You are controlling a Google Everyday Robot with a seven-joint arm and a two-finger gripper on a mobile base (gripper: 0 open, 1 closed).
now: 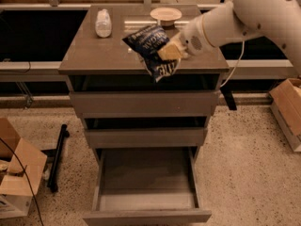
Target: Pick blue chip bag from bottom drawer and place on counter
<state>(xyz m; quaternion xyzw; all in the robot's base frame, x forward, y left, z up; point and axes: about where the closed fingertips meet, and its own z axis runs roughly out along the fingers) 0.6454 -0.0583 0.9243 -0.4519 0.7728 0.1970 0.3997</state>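
The blue chip bag [151, 48], dark navy with white lettering, hangs in my gripper [170, 51], which is shut on its right side. The bag is held above the front part of the counter [94, 55], its lower end dangling over the counter's front edge. My white arm [244, 13] reaches in from the upper right. The bottom drawer [146, 182] stands pulled out below, and its tray looks empty.
On the counter stand a clear plastic bottle [103, 23] at the back left and a shallow beige bowl [165, 15] at the back middle. The two upper drawers [143, 105] are shut. Cardboard boxes sit on the floor at left [16, 173] and right [287, 107].
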